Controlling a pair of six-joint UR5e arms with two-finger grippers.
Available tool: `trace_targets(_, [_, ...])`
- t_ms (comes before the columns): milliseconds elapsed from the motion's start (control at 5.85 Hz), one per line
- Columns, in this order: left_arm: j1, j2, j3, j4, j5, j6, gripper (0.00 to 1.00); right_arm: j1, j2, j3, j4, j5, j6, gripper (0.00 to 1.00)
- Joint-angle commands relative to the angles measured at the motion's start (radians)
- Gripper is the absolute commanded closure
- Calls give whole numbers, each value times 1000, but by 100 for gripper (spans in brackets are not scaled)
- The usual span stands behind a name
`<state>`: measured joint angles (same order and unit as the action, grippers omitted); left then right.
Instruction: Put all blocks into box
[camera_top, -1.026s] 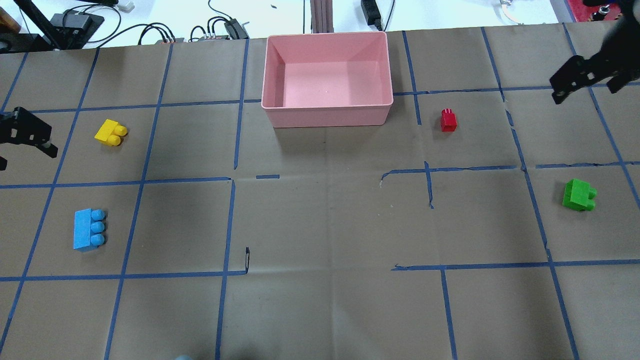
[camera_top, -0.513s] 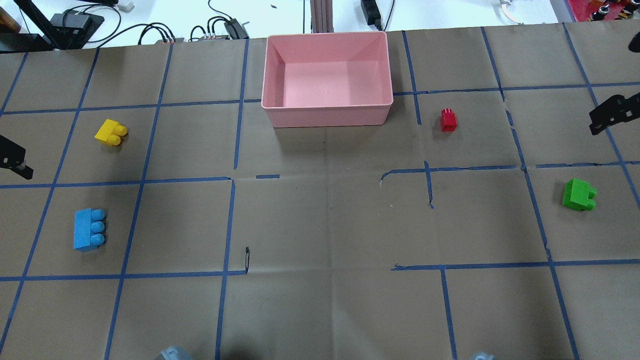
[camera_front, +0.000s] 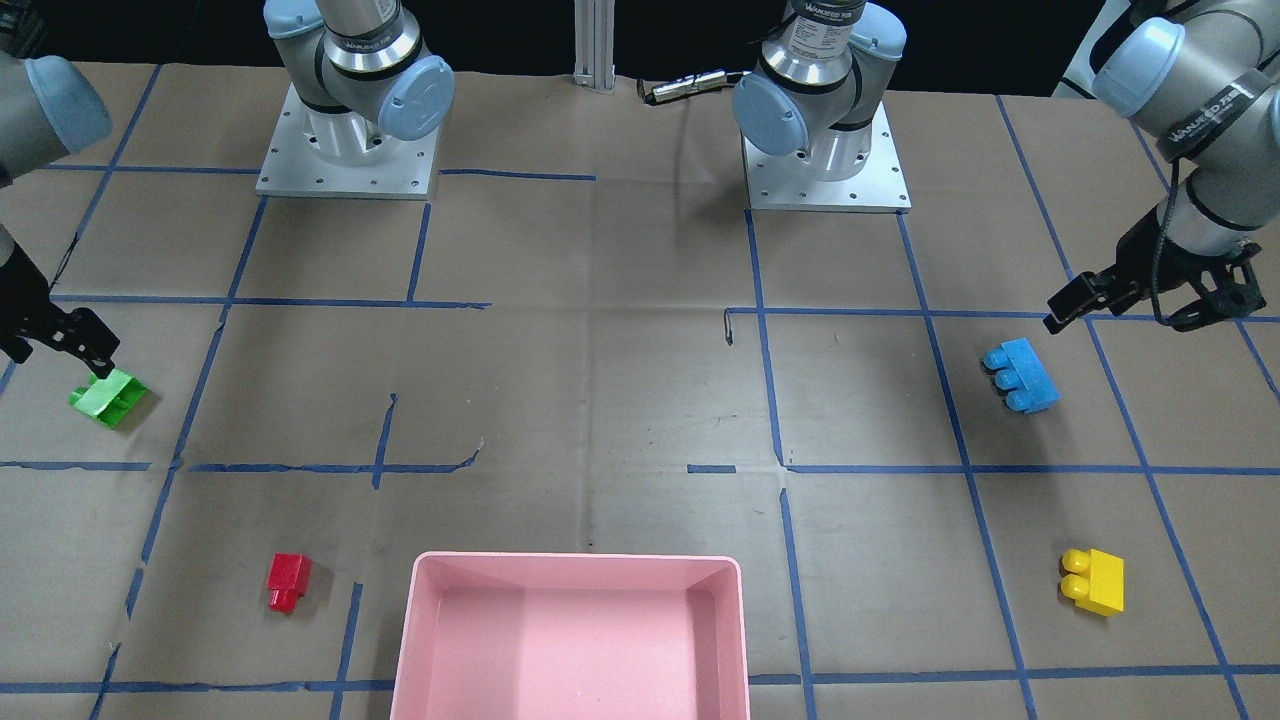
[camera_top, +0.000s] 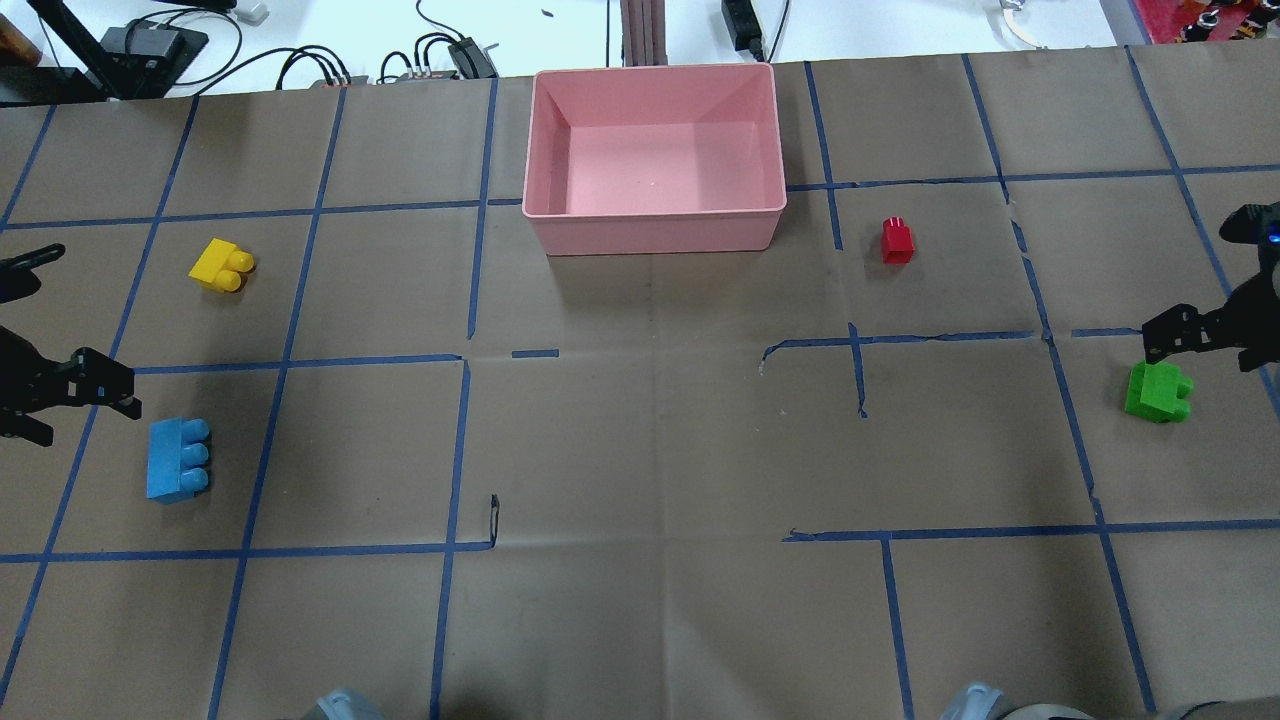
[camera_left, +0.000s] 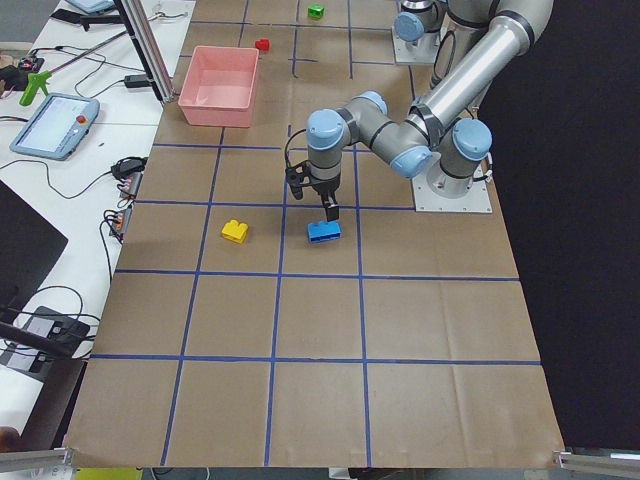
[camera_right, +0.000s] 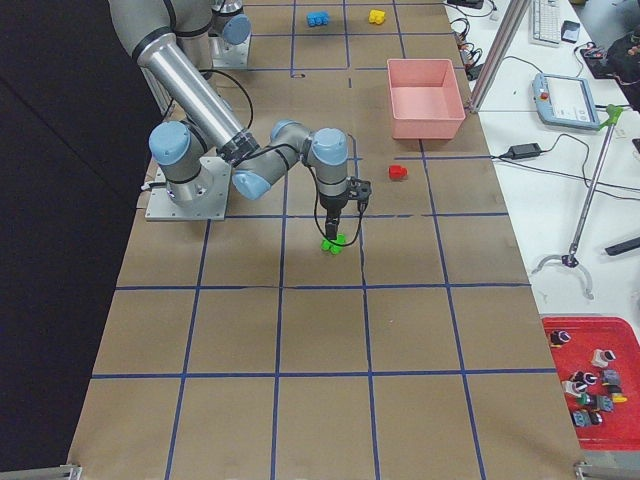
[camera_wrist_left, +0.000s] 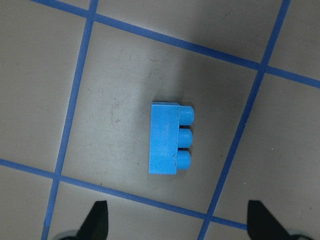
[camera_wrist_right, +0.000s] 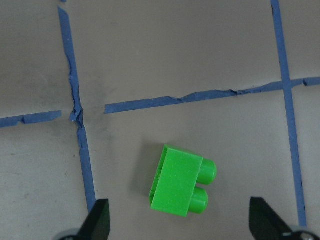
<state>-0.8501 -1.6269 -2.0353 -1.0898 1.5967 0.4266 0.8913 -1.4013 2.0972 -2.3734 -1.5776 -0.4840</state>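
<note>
Underfoot, so to speak, the table (camera_top: 650, 450) is covered in brown paper crossed by a grid of blue tape (camera_top: 455, 450), torn and patched in places. My left gripper (camera_wrist_left: 179, 221) has its fingers spread wide with nothing between the pads, and the light-blue block (camera_wrist_left: 165, 145) lies on its side on the paper below them, centred between the two tips and a little ahead of their line, its three studs pointing toward one finger. My right gripper (camera_top: 1210, 338) is spread just as wide and is equally empty; the green block (camera_wrist_right: 177, 182) lies below it, roughly midway between the tips and close to their line, tilted slightly, its studs turned sideways. Farther out from my left fingers, well apart from them, the yellow block (camera_top: 220, 265) rests alone in its own tape square. Farther out from my right fingers and inward of them sits the tiny red block (camera_top: 897, 240). Beyond that, at the far edge and between my two sets of fingers, stands the pink box (camera_top: 655, 232), near the red block but not touching it. Past the table edge a white bench carries black cables (camera_top: 320, 62) and an aluminium post (camera_top: 640, 25). My left arm (camera_left: 400, 135) reaches out with a bent elbow and its wrist pointing straight down; my right arm (camera_right: 250, 160) mirrors it, fingers aimed at the paper.
</note>
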Motion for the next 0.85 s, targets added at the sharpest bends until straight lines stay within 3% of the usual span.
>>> trace_targets(0, [0,-83,-42,117,-1,0,3,-21,39,6,-13,1,5,1])
trace_targets(513, [-7,-183,-55,216,-8,-5,3,-23,102,10,-84,4,7,1])
trace_targets(684, [-9,-221,-57,258,-9,-2,3,-15,110,6,-93,45,8,1])
